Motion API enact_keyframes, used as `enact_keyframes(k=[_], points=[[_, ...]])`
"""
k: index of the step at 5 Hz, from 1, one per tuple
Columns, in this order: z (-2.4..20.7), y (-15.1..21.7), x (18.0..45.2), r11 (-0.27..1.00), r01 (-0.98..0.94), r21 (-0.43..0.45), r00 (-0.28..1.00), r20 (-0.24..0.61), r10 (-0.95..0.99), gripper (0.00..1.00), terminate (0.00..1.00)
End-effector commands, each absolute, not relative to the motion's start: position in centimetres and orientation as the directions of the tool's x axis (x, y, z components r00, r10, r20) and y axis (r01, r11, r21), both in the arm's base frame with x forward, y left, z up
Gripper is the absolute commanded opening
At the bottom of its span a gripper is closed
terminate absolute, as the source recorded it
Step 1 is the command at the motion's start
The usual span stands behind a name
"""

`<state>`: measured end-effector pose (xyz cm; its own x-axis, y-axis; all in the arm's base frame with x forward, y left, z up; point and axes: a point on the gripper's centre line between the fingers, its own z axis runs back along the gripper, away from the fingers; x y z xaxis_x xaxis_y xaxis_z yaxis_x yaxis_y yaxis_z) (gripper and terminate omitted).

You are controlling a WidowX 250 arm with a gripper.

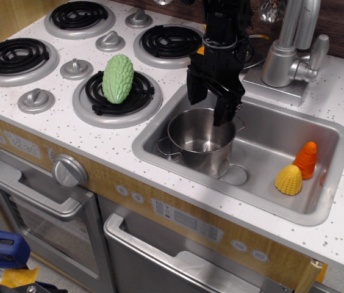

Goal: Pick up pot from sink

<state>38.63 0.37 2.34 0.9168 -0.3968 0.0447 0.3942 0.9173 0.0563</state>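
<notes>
The small shiny steel pot [199, 141] stands upright in the left part of the sink [263, 183], one wire loop handle toward the front left. My black gripper [210, 108] hangs open directly over the pot's far rim. Its two fingers [195, 91] point down, spread apart and just above the rim. Nothing is between the jaws.
A green toy gourd [118, 78] lies on the front right burner. A yellow corn toy [289, 180] and an orange carrot toy [307, 160] sit at the sink's right side. The silver faucet [291, 49] rises behind the sink. Stove knobs and burners fill the left.
</notes>
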Motion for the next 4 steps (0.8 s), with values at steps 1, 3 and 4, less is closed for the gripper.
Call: enact_keyframes(k=[1,3,4], points=[[2.3,0.4,38.6,0.917,0.394,0.056,0.917,0.045,-0.397,1.0,0.0],[2.6,-2.6,37.2,0.949,0.307,0.077,0.943,0.106,-0.314,1.0,0.0],[2.5,-3.2,37.1,0.949,0.3,0.094,0.942,0.13,-0.31,1.0,0.0]])
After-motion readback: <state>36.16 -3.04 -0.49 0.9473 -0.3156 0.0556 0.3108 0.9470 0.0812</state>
